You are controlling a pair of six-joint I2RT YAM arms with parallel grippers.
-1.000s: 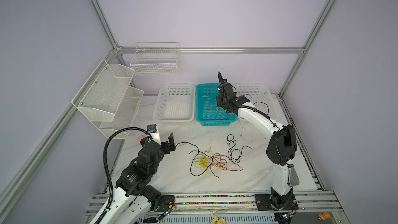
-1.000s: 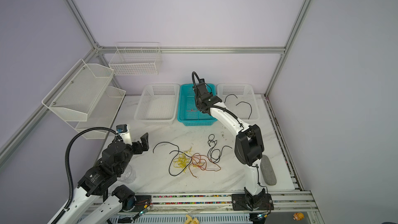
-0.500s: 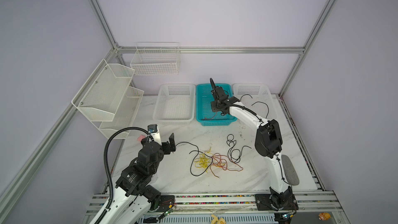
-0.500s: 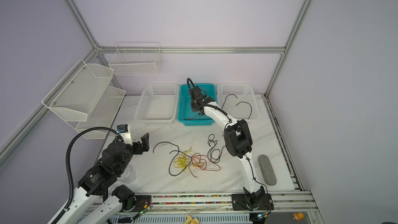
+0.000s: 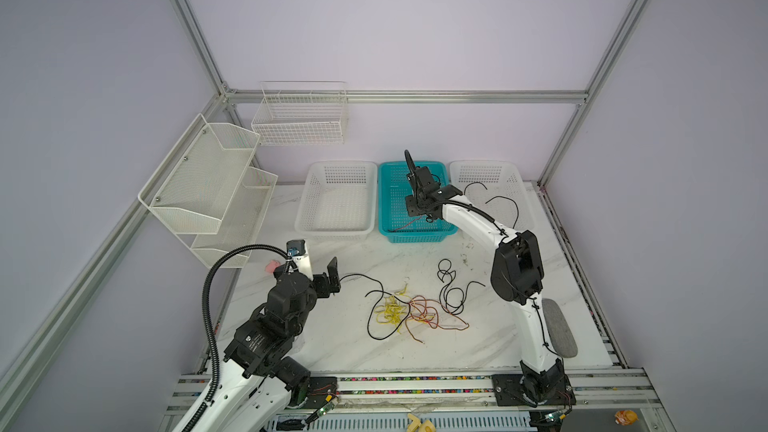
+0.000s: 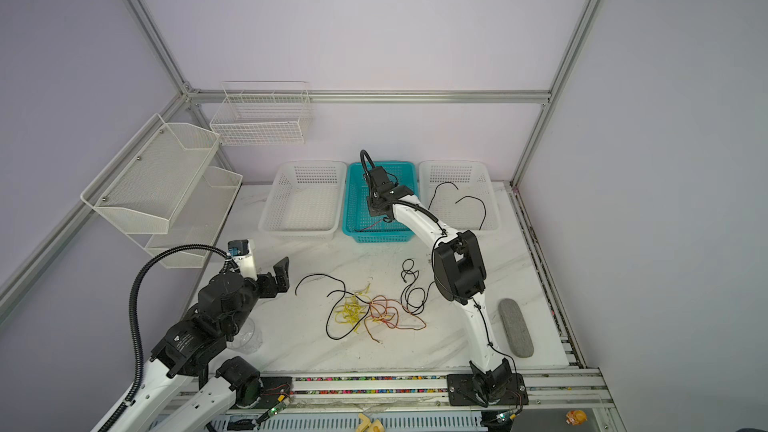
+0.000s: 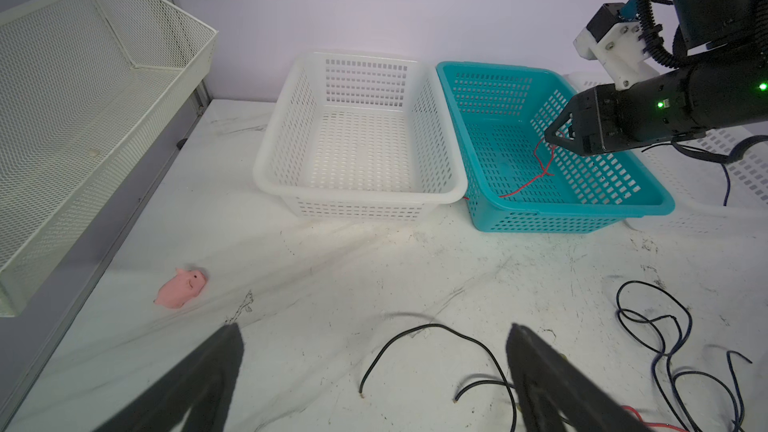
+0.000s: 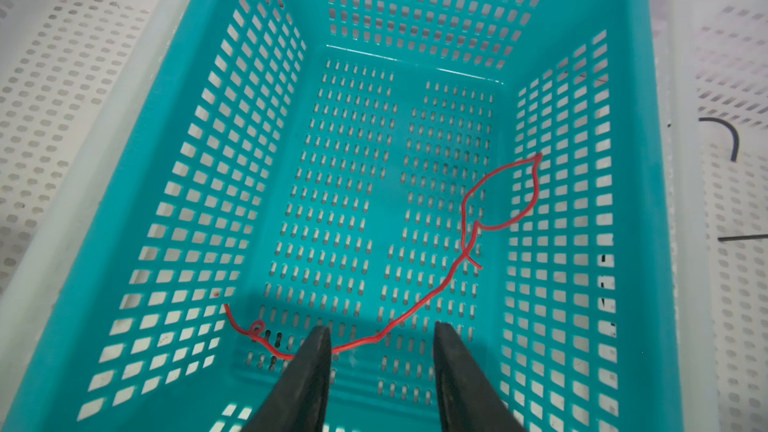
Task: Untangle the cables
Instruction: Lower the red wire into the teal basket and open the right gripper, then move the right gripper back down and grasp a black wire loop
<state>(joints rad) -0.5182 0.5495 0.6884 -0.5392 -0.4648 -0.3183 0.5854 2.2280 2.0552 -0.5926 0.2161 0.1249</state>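
Observation:
A tangle of yellow, red-orange and black cables (image 5: 409,311) (image 6: 374,311) lies mid-table, with black loops (image 5: 451,288) to its right. My right gripper (image 8: 382,326) (image 5: 417,211) hangs open inside the teal basket (image 8: 249,118) (image 5: 381,201). A single red cable (image 8: 415,307) (image 7: 523,189) lies loose on the basket floor, passing under one finger. My left gripper (image 7: 374,326) (image 5: 332,272) stands wide open above the table. A black cable end (image 7: 436,328) lies on the marble below it, untouched.
White baskets (image 5: 338,201) (image 5: 494,176) flank the teal one; the right one holds a black cable (image 5: 503,201). A pink pig toy (image 7: 181,286) lies near the left wall under wire shelves (image 5: 208,184). A grey pad (image 5: 559,334) lies at the right.
My right gripper has opened and shifted a little left over the teal basket; the red cable now lies free on the basket floor. The left arm has not moved.

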